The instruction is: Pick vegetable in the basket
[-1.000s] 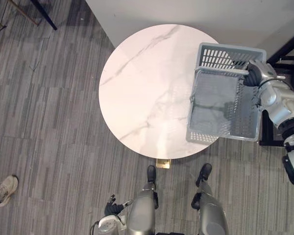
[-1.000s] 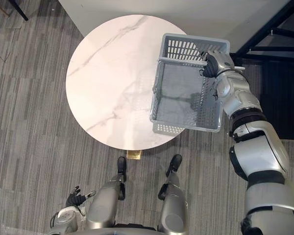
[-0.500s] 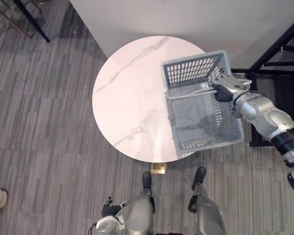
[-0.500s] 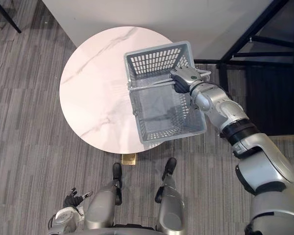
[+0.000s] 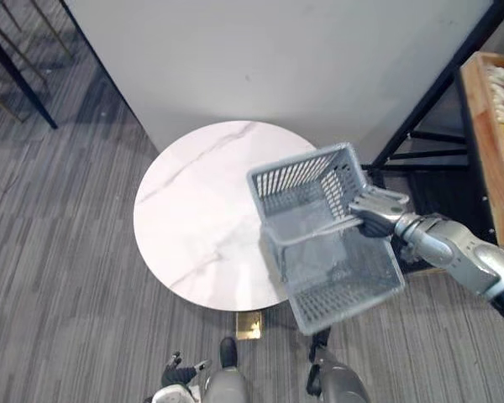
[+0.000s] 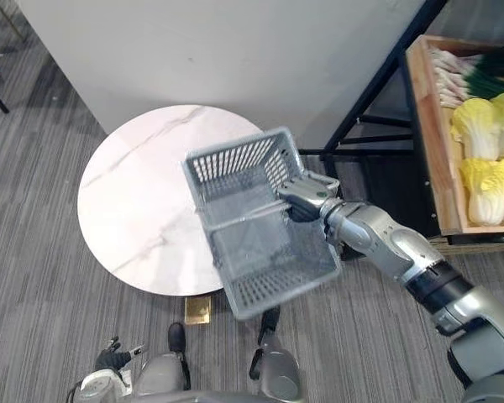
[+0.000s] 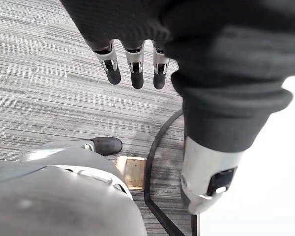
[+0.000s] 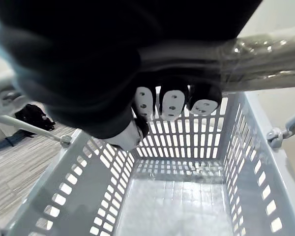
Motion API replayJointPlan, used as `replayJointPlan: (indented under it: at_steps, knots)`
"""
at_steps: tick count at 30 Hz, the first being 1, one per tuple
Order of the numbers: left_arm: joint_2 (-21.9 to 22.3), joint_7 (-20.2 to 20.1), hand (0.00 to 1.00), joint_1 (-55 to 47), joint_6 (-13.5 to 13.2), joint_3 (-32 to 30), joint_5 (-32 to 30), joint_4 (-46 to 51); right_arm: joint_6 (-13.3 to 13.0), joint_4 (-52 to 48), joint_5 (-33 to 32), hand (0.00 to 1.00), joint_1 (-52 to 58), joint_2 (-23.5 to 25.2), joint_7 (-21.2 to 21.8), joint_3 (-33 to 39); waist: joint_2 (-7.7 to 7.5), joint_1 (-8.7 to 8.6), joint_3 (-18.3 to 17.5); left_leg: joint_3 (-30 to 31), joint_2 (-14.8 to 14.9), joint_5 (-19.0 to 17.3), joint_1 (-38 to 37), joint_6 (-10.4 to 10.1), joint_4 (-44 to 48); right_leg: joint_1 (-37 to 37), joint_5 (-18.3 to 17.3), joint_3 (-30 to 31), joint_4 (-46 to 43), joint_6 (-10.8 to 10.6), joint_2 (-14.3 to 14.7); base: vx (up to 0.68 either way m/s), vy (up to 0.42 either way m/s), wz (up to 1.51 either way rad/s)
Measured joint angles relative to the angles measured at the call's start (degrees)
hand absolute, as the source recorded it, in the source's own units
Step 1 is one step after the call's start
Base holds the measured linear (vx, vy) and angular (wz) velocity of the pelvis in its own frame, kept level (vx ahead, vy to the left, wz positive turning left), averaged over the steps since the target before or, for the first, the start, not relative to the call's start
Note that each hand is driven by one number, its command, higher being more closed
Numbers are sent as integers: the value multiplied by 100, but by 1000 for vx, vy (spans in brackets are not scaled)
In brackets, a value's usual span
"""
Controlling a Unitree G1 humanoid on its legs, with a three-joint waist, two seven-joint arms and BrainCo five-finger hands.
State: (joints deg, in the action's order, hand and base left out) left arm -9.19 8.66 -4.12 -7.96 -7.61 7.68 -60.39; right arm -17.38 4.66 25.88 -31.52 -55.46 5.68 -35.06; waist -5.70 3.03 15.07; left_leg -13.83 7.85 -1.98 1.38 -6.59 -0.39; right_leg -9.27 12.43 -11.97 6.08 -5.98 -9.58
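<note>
Grey striped carpet (image 6: 42, 311) ran under a round white marble table (image 6: 126, 218) that stood against a pale wall (image 6: 193, 59). Above the table's right-hand edge hung the grey plastic basket (image 6: 235, 168), lifted clear and tilted, with its near end out past the tabletop over the floor. It had slotted walls, and its gridded bottom showed bare. The metal handle (image 6: 245, 220) lay across its open top. The right hand (image 6: 307, 195) had its fingers (image 8: 173, 102) curled round that handle, clamped on it, and the silver arm reached out long from the robot's right side.

The vegetables lay well apart from the basket, further to the right, in a wooden crate (image 6: 427, 143) on a black rack (image 6: 378, 92). Pale yellow cabbages (image 6: 485, 189) sat in it, and behind them were green-topped leeks (image 6: 496, 71).

The left hand (image 7: 136, 69) hung low beside the robot, over the carpet, with its fingers straight and holding nothing.
</note>
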Motion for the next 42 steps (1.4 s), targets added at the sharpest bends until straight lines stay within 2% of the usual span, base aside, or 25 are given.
replayJointPlan:
  at_steps: [6, 10, 13, 16, 17, 18, 19, 20, 21, 22, 23, 25, 27, 29, 30, 31, 34, 35, 36, 37, 38, 39, 40, 41, 42]
  knots:
    - [-3, -32, 0, -111, 106, -77, -1, -84, -50, 8, 1, 100, 390, -36, 219, 1, -26, 5, -122, -156, 58, -53, -335, -46, -61, 209, -37, 139, -2, -27, 80, 11, -10, -13]
    - [-26, -16, 0, -211, 102, -69, 8, -62, -47, 23, 4, 100, 852, -38, 221, 175, -18, 7, -139, -69, 430, -854, 62, -80, 1429, 286, -294, 127, -454, 14, 213, 0, 2, -4]
    - [-48, -21, 0, -222, 104, -40, -12, -57, -44, 0, 15, 100, 1461, -25, 179, 630, -17, 3, -139, -24, 573, -1265, 263, -42, 2115, 286, -366, 171, -753, 12, 212, -54, 106, -8]
    - [-142, -16, 0, -216, 99, 83, -258, -21, 14, -74, 75, 100, 1716, -18, 69, 1008, -47, -104, -152, -276, 532, -1733, 841, 233, 3071, -236, -287, 528, -1006, -126, 71, -184, 210, -49]
    - [-224, -28, 0, -217, 109, 138, -403, -10, 75, -171, 121, 100, 1730, 17, 69, 998, -146, -117, -155, -501, 381, -1808, 961, 456, 3214, -379, -378, 563, -749, -190, -102, -315, 289, -99]
    - [-181, -35, 0, -204, 140, 181, -470, -85, 145, -164, 187, 100, 1760, 168, 79, 940, -106, -120, -143, -972, 440, -1677, 845, 658, 2917, -389, -834, -10, -612, 42, -297, -268, 252, -126]
    - [-123, -34, 0, -203, 155, 169, -482, -121, 158, -163, 262, 100, 1692, 212, 84, 855, -11, -88, -105, -1230, 511, -1618, 791, 698, 2783, -588, -934, -369, -1186, 302, -370, -246, 238, -151]
    - [-62, -17, 0, -271, 195, 158, -496, -131, 150, -154, 293, 100, 1535, 263, 81, 623, 109, -109, -83, -1583, 540, -1556, 558, 794, 2577, -818, -1102, -971, -2784, 716, -572, -149, 294, -158]
    - [-92, -26, 0, -370, 199, 212, -504, -122, 125, -149, 297, 100, 1441, 314, 81, 413, 105, -97, -101, -1958, 511, -1536, 295, 875, 2412, -630, -1354, -1373, -3874, 987, -781, -165, 336, -150]
    - [-125, -30, 0, -421, 201, 277, -509, -121, 94, -140, 308, 100, 1407, 369, 82, 355, 107, -81, -125, -2162, 486, -1532, 177, 900, 2342, -455, -1559, -1532, -4187, 1014, -843, -105, 310, -165]
    - [-145, -41, 0, -482, 201, 339, -515, -124, 49, -121, 343, 100, 1238, 500, 86, 230, 94, -21, -179, -2627, 465, -1492, -9, 968, 2175, -148, -1928, -1792, -4590, 953, -898, -88, 156, -166]
    - [-147, -49, 0, -464, 200, 385, -538, -128, -19, -99, 342, 100, 910, 682, 86, 60, 88, 47, -260, -3377, 454, -1370, -77, 1053, 1936, 245, -2041, -2120, -4925, 926, -1035, -142, 146, -186]
    - [-131, -83, 0, -434, 194, 377, -566, -118, -37, -76, 339, 100, 689, 770, 85, -65, 62, 108, -323, -3989, 448, -1243, -46, 1080, 1767, 571, -2014, -2308, -4709, 882, -1145, -181, 57, -178]
    - [-84, -116, 0, -367, 196, 298, -565, -119, -41, -78, 342, 100, 548, 774, 84, -199, 52, 182, -340, -4547, 492, -1168, -26, 1096, 1727, 871, -2092, -2475, -4103, 554, -1192, -182, -40, -171]
    - [-50, -118, 0, -336, 195, 241, -560, -124, -29, -73, 354, 100, 464, 778, 84, -276, 48, 202, -353, -4925, 575, -1140, 12, 1116, 1797, 901, -2263, -2659, -3595, 298, -1160, -134, -165, -160]
    - [-1, -116, 0, -313, 196, 159, -555, -134, -18, -40, 362, 100, 359, 771, 84, -399, 62, 200, -369, -5277, 688, -1098, 38, 1116, 1883, 865, -2394, -2838, -3124, 243, -1002, -117, -193, -156]
    - [20, -99, 0, -279, 206, 100, -551, -243, -6, 48, 533, 100, 349, 753, 83, -432, 179, 139, -444, -5714, 953, -994, 46, 1088, 2044, 879, -2390, -2743, -2273, 132, -538, -67, -214, -111]
    - [61, -83, 0, -289, 222, 99, -552, -244, 42, 51, 571, 100, 440, 736, 82, -429, 294, 38, -508, -5782, 1266, -984, 45, 1086, 2297, 953, -2254, -2662, -1941, 158, -243, -30, -215, -53]
    - [51, -69, 0, -291, 227, 105, -554, -239, 79, 51, 579, 100, 595, 708, 83, -388, 345, -39, -536, -5712, 1599, -943, 3, 1066, 2634, 1114, -2174, -2628, -1669, 237, 2, -41, -202, -44]
    - [45, -63, 0, -293, 226, 107, -560, -238, 83, 51, 579, 100, 674, 694, 83, -350, 350, -68, -539, -5626, 1730, -909, -24, 1049, 2810, 1193, -2148, -2600, -1564, 262, 98, -87, -189, -44]
    - [18, -52, 0, -314, 223, 103, -560, -229, 84, 48, 579, 100, 783, 692, 82, -285, 347, -97, -542, -5332, 1980, -758, -55, 1023, 3130, 1298, -2108, -2463, -1421, 326, 237, -133, -179, -67]
    - [13, -39, 0, -329, 204, 99, -557, -214, 83, 60, 578, 100, 821, 696, 74, -253, 342, -79, -545, -4746, 2102, -483, -12, 978, 3423, 1353, -2075, -2196, -1315, 380, 281, -188, -233, -119]
    - [27, -15, 0, -374, 174, 97, -556, -137, 81, 79, 579, 100, 819, 703, 65, -251, 363, -12, -559, -3693, 2056, -162, 235, 916, 3690, 1364, -2008, -1831, -1286, 481, 274, -132, -174, -126]
    - [63, -10, 0, -417, 167, 98, -557, -85, 76, 81, 578, 100, 814, 702, 56, -253, 350, 41, -552, -3047, 1948, -93, 451, 812, 3765, 1319, -1976, -1626, -1279, 510, 258, -76, -78, -157]
    - [160, -5, 0, -485, 105, 105, -554, -7, 75, 106, 573, 100, 806, 705, 44, -253, 372, 78, -561, -1827, 1461, -434, 666, 387, 3602, 1175, -1880, -1224, -1273, 547, 180, -7, 27, -135]
